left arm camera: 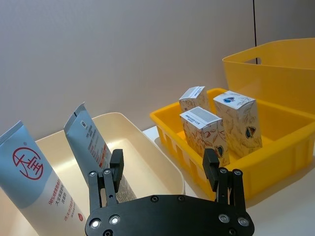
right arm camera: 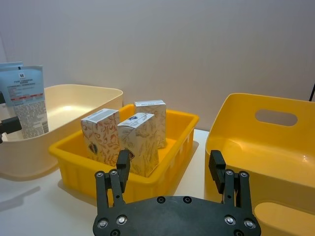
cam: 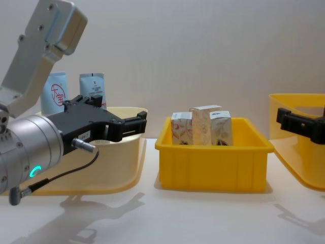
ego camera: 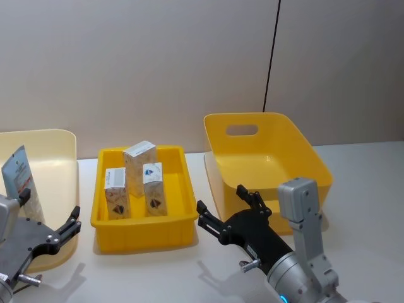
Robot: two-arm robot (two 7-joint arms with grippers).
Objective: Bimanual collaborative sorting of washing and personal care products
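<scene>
Three cartons (ego camera: 136, 183) are stood upright in the centre yellow tray (ego camera: 142, 237), with narrow strips of table (ego camera: 201, 173) left bare on either side. Two tubes (cam: 55, 92) are leaned in the cream bin (ego camera: 63, 148) at left. The left gripper (ego camera: 52, 211) is held spread wide at lower left. The right gripper (ego camera: 222, 199) is equally wide before the handled yellow bin (ego camera: 303, 148).

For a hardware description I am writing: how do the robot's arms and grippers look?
The left gripper and right gripper are matte black: a flat screwed plate, two slim fingers. The left arm and right arm are silver-grey cylinders, each with a cyan light and a boxy grey housing. A thin black cable loops under the left arm.
</scene>
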